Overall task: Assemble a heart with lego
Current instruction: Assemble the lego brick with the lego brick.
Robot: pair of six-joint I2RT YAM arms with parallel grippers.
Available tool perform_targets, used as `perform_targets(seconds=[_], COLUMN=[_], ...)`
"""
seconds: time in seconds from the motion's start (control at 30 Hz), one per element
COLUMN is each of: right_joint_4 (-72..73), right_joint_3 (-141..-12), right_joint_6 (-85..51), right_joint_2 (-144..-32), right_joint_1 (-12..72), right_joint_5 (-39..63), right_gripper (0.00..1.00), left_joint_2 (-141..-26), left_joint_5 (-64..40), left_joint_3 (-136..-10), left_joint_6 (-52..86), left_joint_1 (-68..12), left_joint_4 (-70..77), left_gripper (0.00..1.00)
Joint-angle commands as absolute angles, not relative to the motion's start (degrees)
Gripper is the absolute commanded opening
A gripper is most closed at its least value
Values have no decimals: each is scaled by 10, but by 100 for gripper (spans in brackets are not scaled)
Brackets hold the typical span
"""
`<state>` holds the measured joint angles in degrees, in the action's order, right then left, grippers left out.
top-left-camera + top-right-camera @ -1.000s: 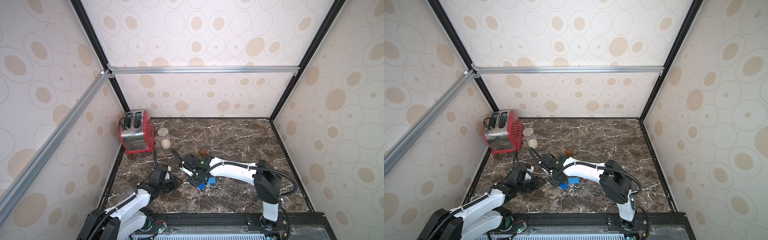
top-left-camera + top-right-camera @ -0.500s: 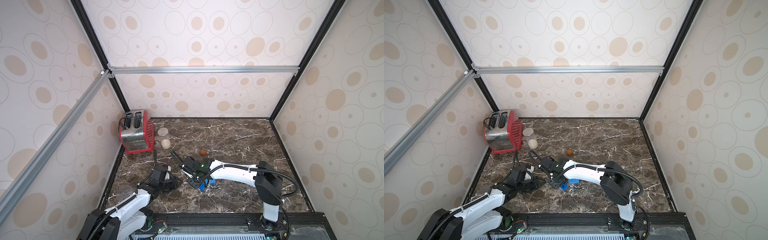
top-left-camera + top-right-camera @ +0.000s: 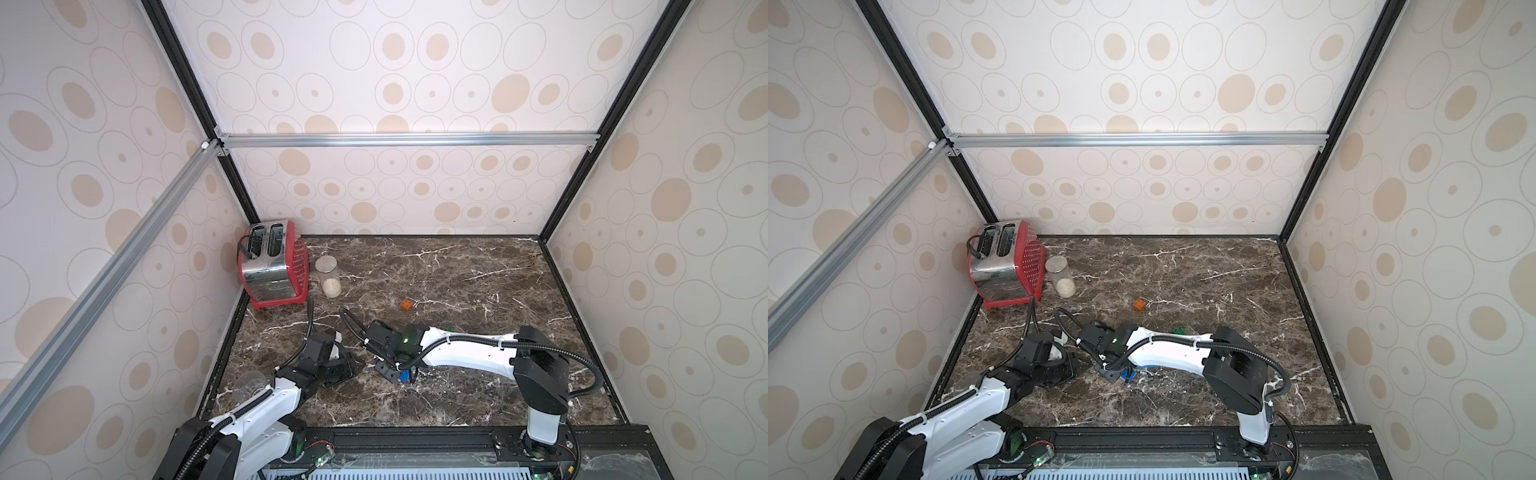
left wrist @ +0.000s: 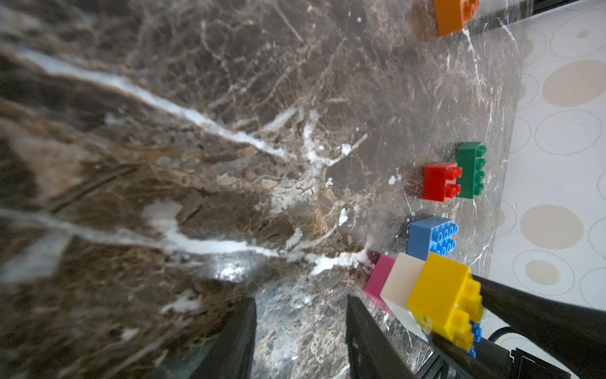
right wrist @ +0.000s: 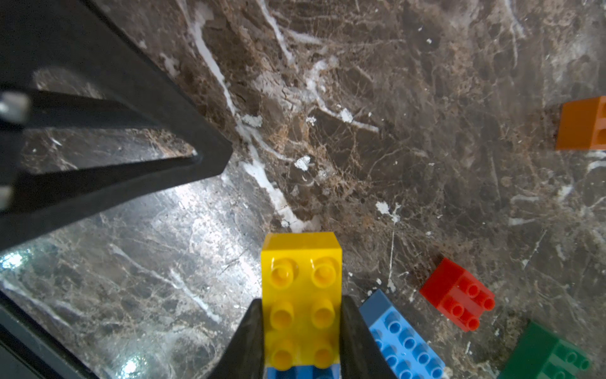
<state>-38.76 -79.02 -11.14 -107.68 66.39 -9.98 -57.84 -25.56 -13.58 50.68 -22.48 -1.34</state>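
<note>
- Right jaws are clamping shut on the yellow brick (image 5: 301,295) of the part-built heart (image 4: 426,288); white, pink and blue bricks are sitting joined to it.
- Heart is being held low, right of the toaster (image 3: 272,266) and well toward the robot's side from it; contact with the surface (image 3: 457,274) cannot be told.
- Left jaws are standing slightly apart, empty, closer to the toaster than the heart is.
- Loose blue brick (image 4: 431,236), then red brick (image 4: 439,180) a little apart from green brick (image 4: 470,170), are lying farther right of the toaster than the heart.
- Orange brick (image 3: 407,305) is lying alone, well right of the toaster.
- Glass jar (image 3: 328,276) is sitting just beside the toaster's right side.
</note>
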Motion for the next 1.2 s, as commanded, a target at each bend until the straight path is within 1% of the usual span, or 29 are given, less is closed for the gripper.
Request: perform_targets(seconds=[0.0, 0.1, 0.33, 0.57, 0.7, 0.9, 1.03, 1.17], right_joint_4=[-435, -444, -452, -446, -436, -440, -450, -447], right_joint_3=[-768, -769, -768, -785, -793, -810, -819, -825], right_joint_6=[-116, -112, -110, -81, -30, 41, 71, 76], right_joint_2=[-1102, -1118, -1135, -1100, -1077, -1081, -1102, -1095], right_joint_1=[666, 654, 656, 655, 649, 635, 633, 632], right_joint_5=[-81, -40, -76, -94, -74, -22, -18, -12], right_gripper=[14, 14, 14, 13, 14, 15, 18, 32], left_joint_2=[-574, -573, -569, -560, -556, -554, -553, -552], left_joint_5=[-253, -254, -249, -240, -239, -236, -234, -234], left_joint_3=[-138, -138, -140, -142, -143, -144, -146, -147], left_joint_6=[495, 494, 493, 490, 490, 490, 489, 489], left_joint_1=[-221, -221, -221, -221, -221, -221, -221, -221], left_joint_4=[-18, -20, -25, -38, -42, -45, -49, -52], left_gripper=[45, 45, 45, 45, 45, 46, 46, 47])
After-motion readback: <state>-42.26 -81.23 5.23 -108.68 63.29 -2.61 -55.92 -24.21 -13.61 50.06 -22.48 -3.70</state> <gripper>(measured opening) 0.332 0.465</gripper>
